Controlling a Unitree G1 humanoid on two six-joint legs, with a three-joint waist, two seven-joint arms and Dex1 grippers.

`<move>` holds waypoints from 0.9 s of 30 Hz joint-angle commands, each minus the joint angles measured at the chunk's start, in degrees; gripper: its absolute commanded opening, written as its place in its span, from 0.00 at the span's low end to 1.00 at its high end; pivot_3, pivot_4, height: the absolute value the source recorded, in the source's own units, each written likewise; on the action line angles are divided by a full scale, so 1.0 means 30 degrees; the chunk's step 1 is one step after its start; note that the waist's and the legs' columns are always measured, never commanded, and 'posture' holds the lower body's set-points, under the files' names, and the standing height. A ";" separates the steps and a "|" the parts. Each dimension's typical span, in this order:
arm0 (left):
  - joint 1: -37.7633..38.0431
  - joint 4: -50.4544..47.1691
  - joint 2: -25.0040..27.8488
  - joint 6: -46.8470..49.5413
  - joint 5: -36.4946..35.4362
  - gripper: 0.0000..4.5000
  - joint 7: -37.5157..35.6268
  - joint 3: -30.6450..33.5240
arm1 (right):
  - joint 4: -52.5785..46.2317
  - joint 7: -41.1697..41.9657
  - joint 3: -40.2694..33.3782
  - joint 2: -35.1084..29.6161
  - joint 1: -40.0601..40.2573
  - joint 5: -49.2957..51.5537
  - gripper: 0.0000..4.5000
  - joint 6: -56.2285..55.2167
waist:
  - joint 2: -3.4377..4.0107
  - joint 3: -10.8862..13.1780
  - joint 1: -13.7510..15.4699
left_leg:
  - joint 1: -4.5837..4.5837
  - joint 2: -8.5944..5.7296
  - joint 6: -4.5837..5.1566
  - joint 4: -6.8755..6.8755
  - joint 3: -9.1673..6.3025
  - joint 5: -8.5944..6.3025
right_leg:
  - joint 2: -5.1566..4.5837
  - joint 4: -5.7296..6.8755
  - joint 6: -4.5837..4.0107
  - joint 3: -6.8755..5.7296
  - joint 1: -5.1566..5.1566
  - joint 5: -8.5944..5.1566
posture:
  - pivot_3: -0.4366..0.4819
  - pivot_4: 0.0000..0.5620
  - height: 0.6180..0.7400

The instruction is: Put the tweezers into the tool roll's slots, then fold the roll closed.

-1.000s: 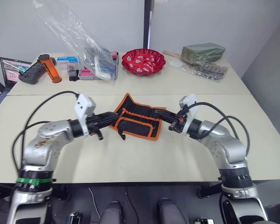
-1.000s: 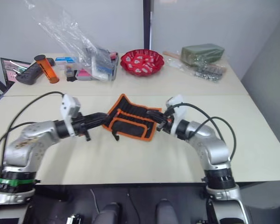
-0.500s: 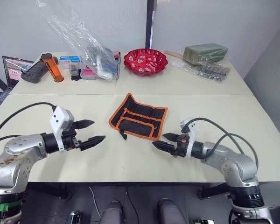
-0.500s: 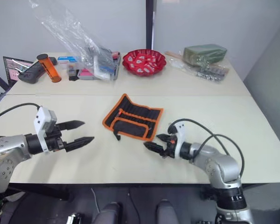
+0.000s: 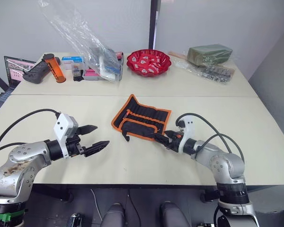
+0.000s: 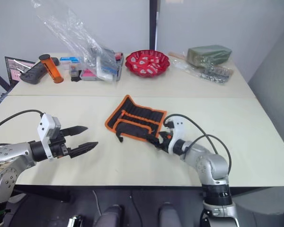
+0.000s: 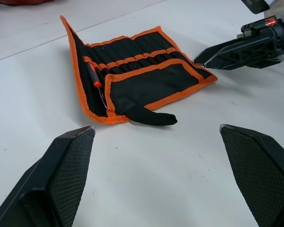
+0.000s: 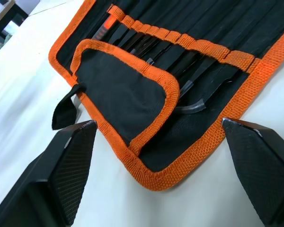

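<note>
Looking across the pale, smooth table (image 5: 132,156) from my left, I see the left gripper (image 5: 95,138) hovering well to the left of the tool roll (image 5: 142,124), its two tapered black fingers (image 5: 87,128) spread wide and holding nothing; their inner pads show a fine diamond knurl in the wrist view. The tool roll lies flat, a black woven-fabric rectangle with coarse bright orange edging, partly open, with one orange-bound flap (image 8: 128,94) folded over its near half and a limp black strap (image 7: 151,117) trailing from its near left corner. Slim black tweezers (image 8: 194,80) sit in the slots (image 8: 180,40), tucked under an orange band. Just at the roll's right near corner I have the right gripper (image 5: 158,137), fingers spread on either side of that corner, gripping nothing.
</note>
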 commanded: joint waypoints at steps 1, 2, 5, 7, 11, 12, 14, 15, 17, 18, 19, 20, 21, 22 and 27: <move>-0.0092 -0.0584 0.0326 -0.0369 -0.0060 1.00 -0.0094 0.0111 | -0.0204 -0.0411 -0.1248 0.0015 -0.0435 0.0547 0.99 -0.0015 | 0.0001 0.0001 -0.0001 | 0.0000 0.0000 0.0000 0.0000 0.0000 0.0000 | 0.0000 0.0000 0.0000 0.0000 0.0000 0.0000 | 0.48 0.27 1.00; -0.0094 -0.0583 0.0347 -0.0395 -0.0034 1.00 -0.0112 0.0062 | -0.0291 -0.0455 -0.1503 -0.0003 -0.0450 0.0865 0.99 0.0335 | 0.0002 0.0001 0.0000 | 0.0000 0.0000 0.0000 0.0000 0.0001 0.0000 | 0.0000 0.0000 0.0000 0.0000 -0.0001 0.0000 | 0.48 0.27 1.00; -0.0150 -0.0544 0.0437 -0.0478 0.0017 1.00 -0.0196 -0.0114 | -0.0613 -0.0254 -0.1262 -0.0334 -0.0346 0.1046 0.99 0.1074 | 0.0002 0.0001 -0.0016 | 0.0000 0.0002 0.0000 -0.0003 0.0000 0.0000 | 0.0002 0.0002 -0.0002 0.0000 -0.0002 0.0001 | 0.48 0.27 1.00; -0.0311 -0.0423 0.0469 -0.0549 0.0068 1.00 -0.0190 -0.0271 | -0.0533 -0.0362 -0.1021 -0.0266 -0.0266 0.1055 0.99 0.1450 | 0.0003 0.0001 -0.0019 | -0.0001 0.0003 0.0000 -0.0004 0.0000 0.0000 | 0.0004 0.0002 -0.0002 0.0000 -0.0004 0.0001 | 0.48 0.27 1.00; -0.0493 -0.0335 0.0519 -0.0711 0.0183 1.00 -0.0218 -0.0461 | -0.0133 -0.0595 -0.0683 0.0187 -0.0335 0.0915 0.99 0.1382 | 0.0002 0.0000 -0.0048 | 0.0010 0.0012 0.0000 -0.0011 0.0001 0.0000 | 0.0012 0.0002 -0.0003 -0.0001 -0.0001 0.0000 | 0.48 0.27 1.00; -0.0520 -0.0325 0.0524 -0.0737 0.0198 1.00 -0.0205 -0.0493 | -0.0035 -0.0656 -0.0703 0.0453 -0.0426 0.1026 0.99 0.1303 | 0.0002 0.0000 -0.0063 | 0.0011 0.0012 0.0000 -0.0011 0.0001 0.0000 | 0.0013 0.0003 -0.0002 0.0000 -0.0001 0.0000 | 0.48 0.27 1.00; -0.0549 -0.0319 0.0527 -0.0772 0.0229 1.00 -0.0180 -0.0535 | 0.0201 -0.0795 -0.0782 0.0933 -0.0597 0.1137 0.94 0.1208 | 0.0003 0.0000 -0.0146 | 0.0014 0.0022 0.0001 -0.0015 0.0002 0.0000 | 0.0023 0.0003 -0.0002 0.0000 -0.0001 0.0000 | 0.48 0.27 1.00; -0.0553 -0.0327 0.0527 -0.0788 0.0255 1.00 -0.0169 -0.0552 | 0.0346 -0.0857 -0.0831 0.1148 -0.0664 0.1134 0.88 0.1174 | 0.0003 0.0000 -0.0170 | 0.0017 0.0026 0.0000 -0.0023 0.0001 0.0000 | 0.0027 0.0005 -0.0003 0.0000 -0.0002 -0.0001 | 0.48 0.27 1.00; -0.0560 -0.0344 0.0534 -0.0826 0.0305 1.00 -0.0156 -0.0575 | 0.0617 -0.0926 -0.1099 0.1653 -0.0757 0.1355 0.75 0.1208 | 0.0004 0.0001 -0.0223 | 0.0016 0.0026 0.0001 -0.0026 0.0001 -0.0001 | 0.0028 0.0006 -0.0004 0.0000 -0.0003 0.0000 | 0.48 0.27 1.00; -0.0565 -0.0346 0.0528 -0.0841 0.0327 1.00 -0.0145 -0.0583 | 0.0712 -0.1016 -0.1276 0.1878 -0.0778 0.1488 0.67 0.1264 | 0.0004 0.0001 -0.0237 | 0.0013 0.0025 0.0000 -0.0026 0.0001 0.0000 | 0.0025 0.0006 -0.0004 0.0000 -0.0005 0.0000 | 0.48 0.27 1.00; -0.0566 -0.0339 0.0521 -0.0862 0.0354 1.00 -0.0138 -0.0592 | 0.0809 -0.1139 -0.1467 0.2098 -0.0799 0.1600 0.60 0.1324 | 0.0004 0.0001 -0.0247 | 0.0011 0.0023 0.0000 -0.0025 0.0001 0.0000 | 0.0023 0.0006 -0.0005 -0.0001 -0.0006 0.0000 | 0.48 0.27 1.00; -0.0571 -0.0337 0.0513 -0.0881 0.0390 1.00 -0.0127 -0.0605 | 0.0893 -0.1241 -0.1622 0.2250 -0.0817 0.1670 0.52 0.1359 | 0.0005 0.0002 -0.0257 | 0.0010 0.0023 0.0000 -0.0024 0.0001 0.0000 | 0.0023 0.0005 -0.0005 0.0001 -0.0006 0.0000 | 0.48 0.27 1.00; -0.0560 -0.0344 0.0497 -0.0913 0.0441 1.00 -0.0123 -0.0630 | 0.0989 -0.1330 -0.1793 0.2381 -0.0811 0.1714 0.44 0.1329 | 0.0007 0.0003 -0.0245 | 0.0009 0.0022 0.0000 -0.0024 0.0001 0.0000 | 0.0023 0.0005 -0.0005 0.0000 -0.0006 0.0001 | 0.48 0.27 1.00; -0.0555 -0.0356 0.0473 -0.0925 0.0488 1.00 -0.0115 -0.0651 | 0.1091 -0.1401 -0.1967 0.2466 -0.0806 0.1760 0.36 0.1279 | 0.0007 0.0003 -0.0231 | 0.0008 0.0021 0.0000 -0.0023 0.0001 0.0000 | 0.0021 0.0006 -0.0005 0.0000 -0.0006 0.0001 | 0.48 0.27 1.00; -0.0401 -0.0024 0.0598 -0.1197 0.1363 1.00 0.0041 -0.1064 | 0.0971 -0.1211 -0.2170 0.1948 -0.0505 0.1822 0.00 0.1033 | 0.0008 0.0003 -0.0193 | 0.0014 0.0019 0.0000 -0.0017 0.0000 0.0000 | 0.0019 0.0005 -0.0006 0.0000 0.0003 0.0001 | 0.48 0.27 1.00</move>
